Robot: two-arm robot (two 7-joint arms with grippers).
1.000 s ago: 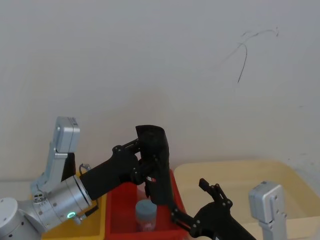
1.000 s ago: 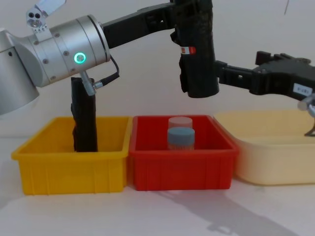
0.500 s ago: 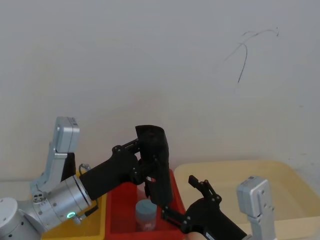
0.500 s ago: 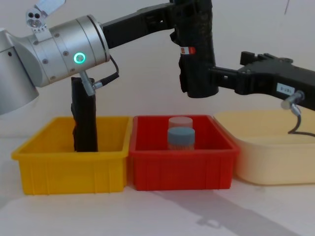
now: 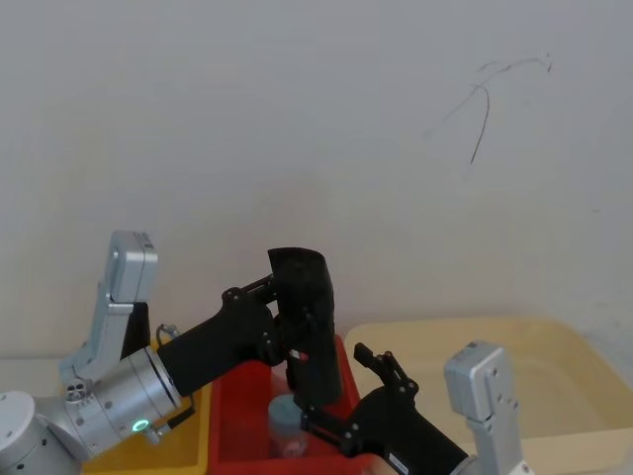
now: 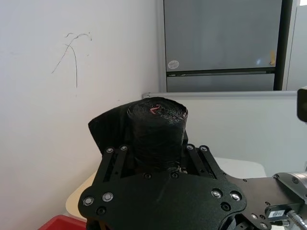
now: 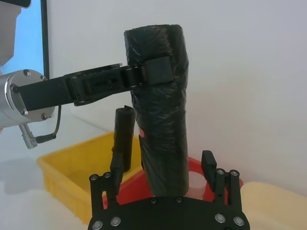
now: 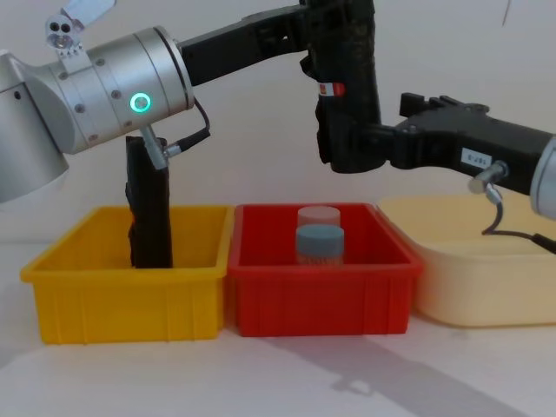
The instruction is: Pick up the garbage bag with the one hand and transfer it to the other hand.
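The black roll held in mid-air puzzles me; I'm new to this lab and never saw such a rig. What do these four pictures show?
A two-armed robot, filmed from its head, chest and both wrists. Its left pincer is shut on the garbage bag, a black cylinder held upright above the red bin. The right pincer is open, fingers either side of the bag's lower part, not touching. On the table: a yellow bin holding a second roll, the red bin with two jars, and a cream tub.

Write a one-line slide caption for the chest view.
Left gripper holds the garbage bag upright above the red bin while the open right gripper brackets its lower end.
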